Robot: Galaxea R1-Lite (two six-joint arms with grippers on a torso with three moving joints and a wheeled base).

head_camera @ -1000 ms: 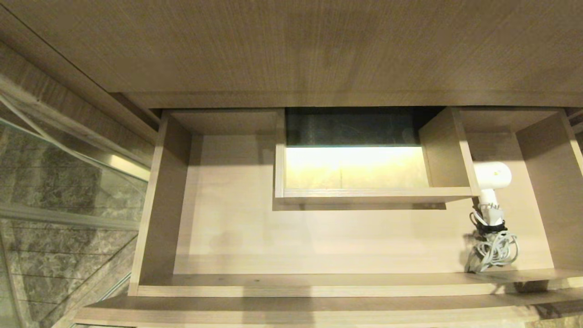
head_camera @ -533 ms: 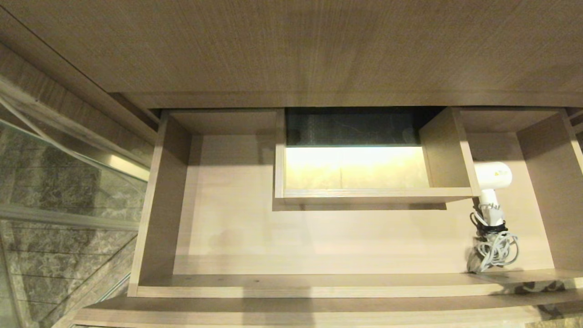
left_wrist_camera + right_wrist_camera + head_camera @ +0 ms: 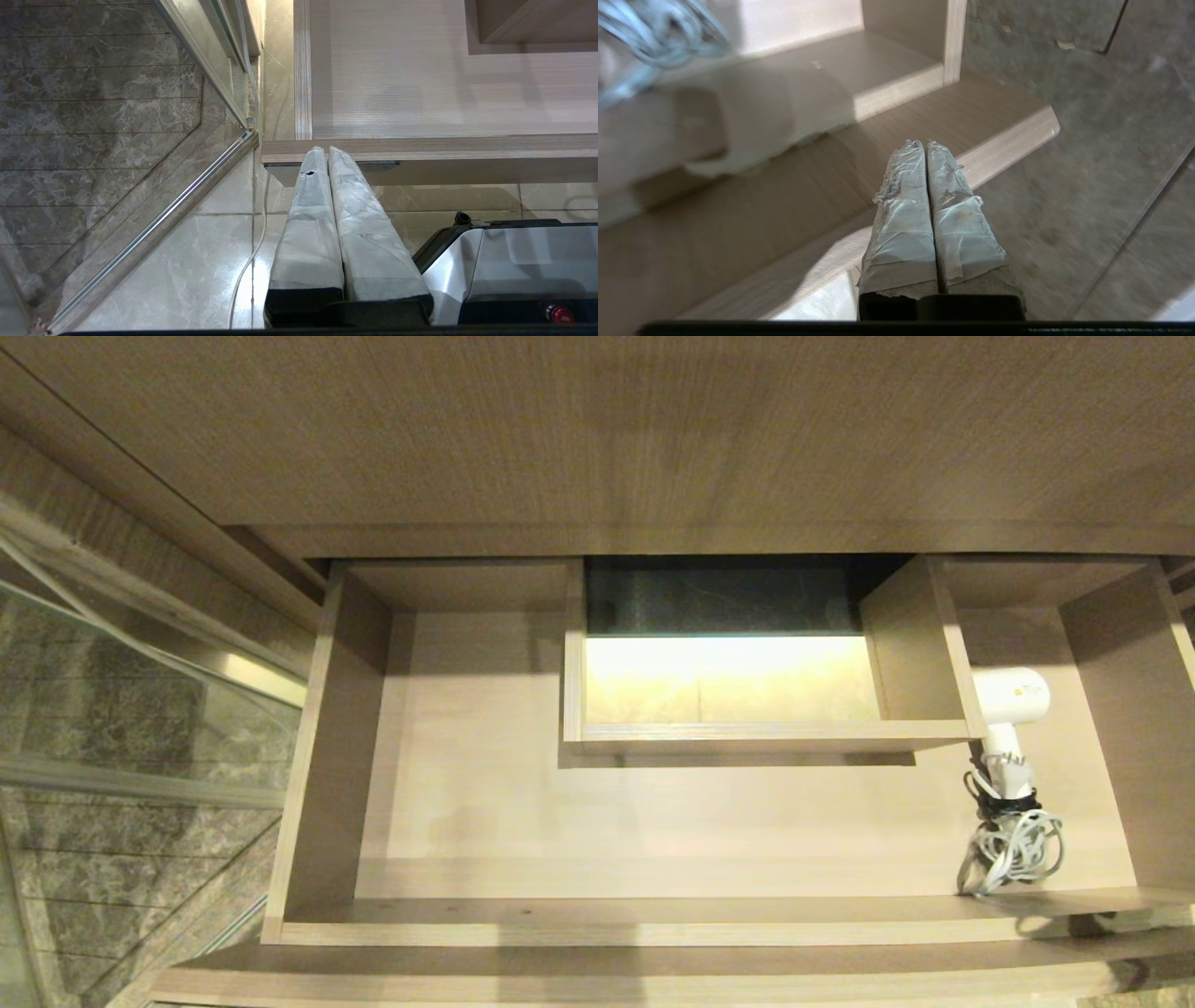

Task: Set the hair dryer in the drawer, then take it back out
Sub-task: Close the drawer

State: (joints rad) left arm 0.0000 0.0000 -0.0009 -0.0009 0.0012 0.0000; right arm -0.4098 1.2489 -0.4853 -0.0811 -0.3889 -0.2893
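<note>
The hair dryer (image 3: 1010,709) lies inside the open drawer (image 3: 317,737) at about four o'clock, barrel touching the boxed cut-out (image 3: 910,644), cord bundle (image 3: 1013,845) near the front wall. The right gripper (image 3: 926,145), fingers pressed together and empty, hovers over the drawer's front edge; reaching without spreading could shove the dryer or snag cord loops. The left gripper (image 3: 325,151) is parked, fingers together, at the drawer's seven o'clock corner

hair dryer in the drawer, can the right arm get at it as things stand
Probably yes: the hair dryer lies uncovered in the open drawer, right end. The right gripper, jaws shut, is near that corner.
</note>
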